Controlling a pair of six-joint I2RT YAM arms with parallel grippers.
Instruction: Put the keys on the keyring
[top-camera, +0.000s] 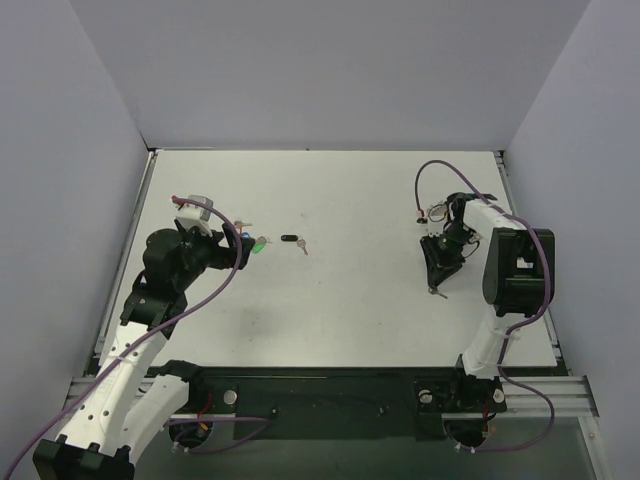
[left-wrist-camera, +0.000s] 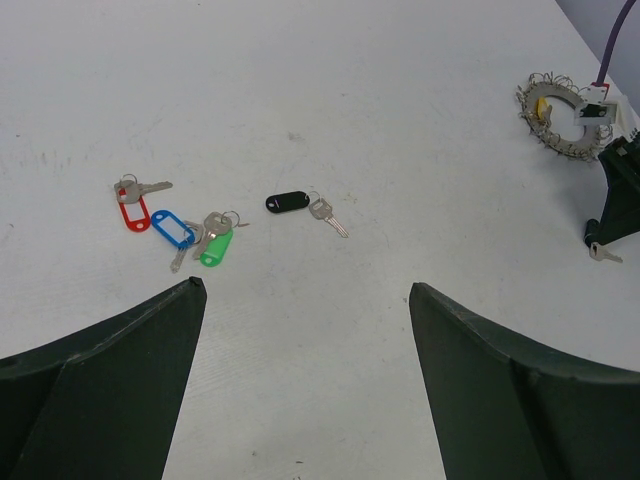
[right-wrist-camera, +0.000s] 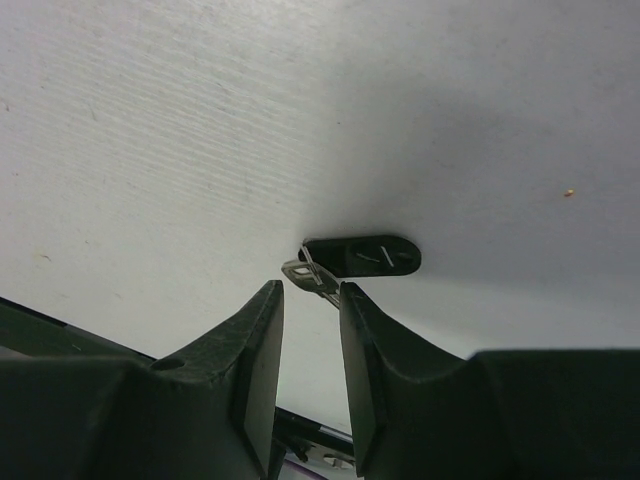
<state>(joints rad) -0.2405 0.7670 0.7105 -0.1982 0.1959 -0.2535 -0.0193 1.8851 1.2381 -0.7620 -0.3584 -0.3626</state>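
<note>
Several keys lie loose left of centre, each with a plastic tag: red (left-wrist-camera: 130, 207), blue (left-wrist-camera: 172, 227), green (left-wrist-camera: 215, 246) and black (left-wrist-camera: 287, 202). My left gripper (left-wrist-camera: 306, 288) hangs wide open just short of them, holding nothing. The keyring (left-wrist-camera: 560, 115), a wire loop fringed with small rings, lies at the right with a yellow tag (left-wrist-camera: 541, 108) inside it. My right gripper (right-wrist-camera: 310, 287) points down at the table near the keyring (top-camera: 437, 212). Its jaws stand narrowly apart. Another black-tagged key (right-wrist-camera: 365, 257) lies at its fingertips, the blade running behind the right finger.
Grey walls close in the white table (top-camera: 330, 190) on three sides. A purple cable (top-camera: 430, 175) loops above the right arm. The metal base rail (top-camera: 330, 385) runs along the near edge.
</note>
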